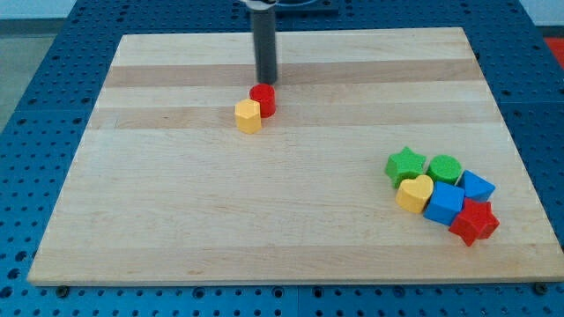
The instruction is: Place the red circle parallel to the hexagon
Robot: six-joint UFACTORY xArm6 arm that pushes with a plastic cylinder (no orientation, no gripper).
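Red circle [263, 99]: sits in the upper middle of the bench [176, 220], touching the hexagon on its upper right.
Hexagon [248, 115]: yellow, just below and to the view's left of the red circle, the two pressed side by side.
My tip [265, 82]: at the red circle's far edge, toward the view's top, touching or all but touching it; I cannot tell which.
Hand: there is none on this arm, only the dark rod, so nothing can be said of it standing apart or together.
Done: as I judge it, the red circle is already up against the hexagon, so the approach looks finished.
Left: the pair lie on a slant, the circle higher in the view than the hexagon; a small nudge may be needed to bring them level, if level is what is meant.
Other blocks: a cluster near the view's lower right, well apart from the task pair: green star [405, 164], green circle [445, 167], yellow heart [414, 193], two blue blocks [443, 203] and [477, 186], red star [474, 221].
Writing: no brand, label or lettering can be read anywhere.
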